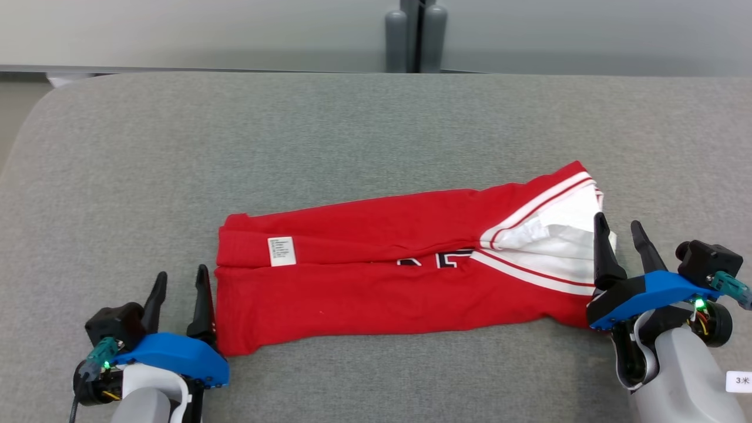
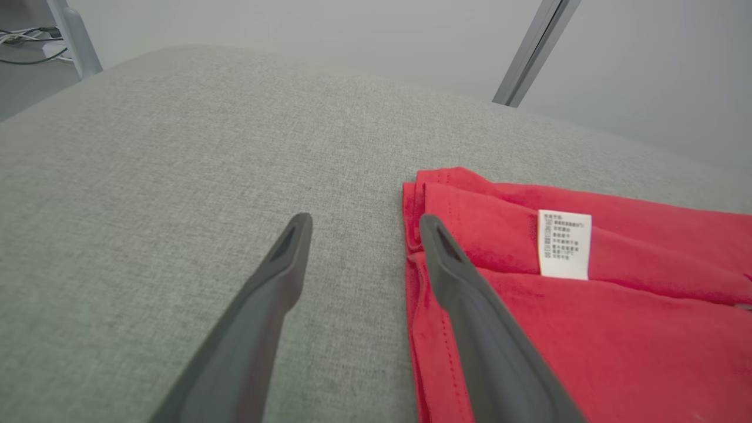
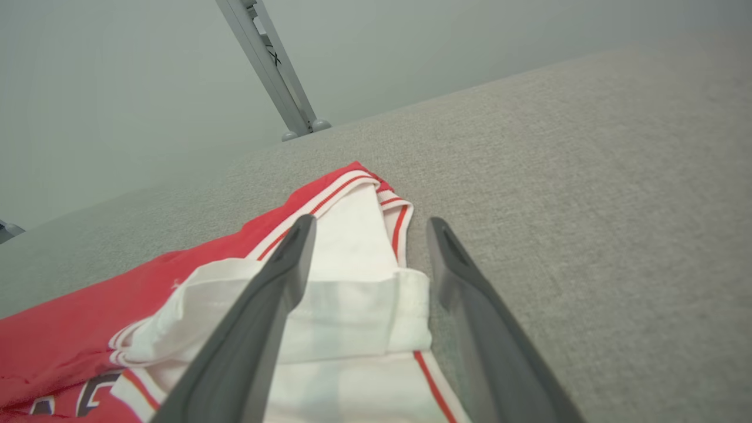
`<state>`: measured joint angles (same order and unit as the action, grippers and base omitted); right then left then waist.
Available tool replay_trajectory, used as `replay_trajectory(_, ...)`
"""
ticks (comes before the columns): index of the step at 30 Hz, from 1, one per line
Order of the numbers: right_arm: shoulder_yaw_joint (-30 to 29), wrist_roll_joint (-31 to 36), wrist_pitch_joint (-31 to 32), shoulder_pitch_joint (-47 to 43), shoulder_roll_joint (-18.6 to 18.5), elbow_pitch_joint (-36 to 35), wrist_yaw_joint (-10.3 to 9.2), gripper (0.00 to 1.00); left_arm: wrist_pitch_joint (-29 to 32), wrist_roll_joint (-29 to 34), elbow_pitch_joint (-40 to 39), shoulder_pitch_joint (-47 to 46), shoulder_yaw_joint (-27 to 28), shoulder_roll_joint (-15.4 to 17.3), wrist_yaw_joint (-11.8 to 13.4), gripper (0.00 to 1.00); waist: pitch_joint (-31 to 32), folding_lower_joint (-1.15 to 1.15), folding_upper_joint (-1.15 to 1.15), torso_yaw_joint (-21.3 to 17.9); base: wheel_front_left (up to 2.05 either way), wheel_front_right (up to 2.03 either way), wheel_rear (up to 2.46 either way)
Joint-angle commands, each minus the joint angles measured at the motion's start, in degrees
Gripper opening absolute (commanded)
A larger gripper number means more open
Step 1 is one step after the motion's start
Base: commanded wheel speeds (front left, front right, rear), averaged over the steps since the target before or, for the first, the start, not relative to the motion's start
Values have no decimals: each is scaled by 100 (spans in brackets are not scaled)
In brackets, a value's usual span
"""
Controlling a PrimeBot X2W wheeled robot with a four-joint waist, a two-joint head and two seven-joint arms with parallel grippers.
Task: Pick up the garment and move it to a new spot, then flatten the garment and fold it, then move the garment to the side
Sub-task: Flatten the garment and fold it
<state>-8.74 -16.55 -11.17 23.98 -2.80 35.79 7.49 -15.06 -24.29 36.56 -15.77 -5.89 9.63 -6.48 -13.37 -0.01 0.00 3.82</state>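
Left gripper (image 1: 182, 271) and right gripper (image 1: 617, 219) (both spread) flank folded garment (image 1: 364, 294).

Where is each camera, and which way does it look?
Head view: on the robot's head, looking forward and down at the red garment on the grey surface; left gripper and right gripper show at the bottom corners.
Left wrist view: on the left wrist, looking along its fingers at the garment's red end.
Right wrist view: on the right wrist, looking along its fingers at the white striped end.
Shared: the white label shows in head and left wrist views.
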Motion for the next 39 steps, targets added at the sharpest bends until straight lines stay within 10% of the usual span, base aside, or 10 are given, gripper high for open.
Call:
replay_trajectory(1, -54, 101, 40, 72, -25, 89, 0, 100, -14, 68, -46, 65, 46, -54, -31, 100, -23, 1, 0, 85, 0, 0, 0)
replay_trajectory(14, -227, 588, 646, 431, 53, 1609, 9, 100, -14, 330, -179, -39, 79, -288, -102, 100, -156, 1, 0, 485, 0, 0, 0)
replay_trajectory(16, 74, 445, 634, 409, 86, 1782, 16, 0, -14, 310, -204, -13, 65, -283, -104, 100, -168, 1, 0, 436, 0, 0, 0)
replay_trajectory(32, -396, 506, -370, 270, -32, 1045, -4, 0, -14, 320, -258, 289, -255, -348, -106, 100, 243, 1, 0, -425, 0, 0, 0)
replay_trajectory(39, 839, -163, -168, 20, -17, 1, 0, 0, -14, 361, -212, 276, -315, -429, -106, 100, 324, 1, 0, -591, 0, 0, 0)
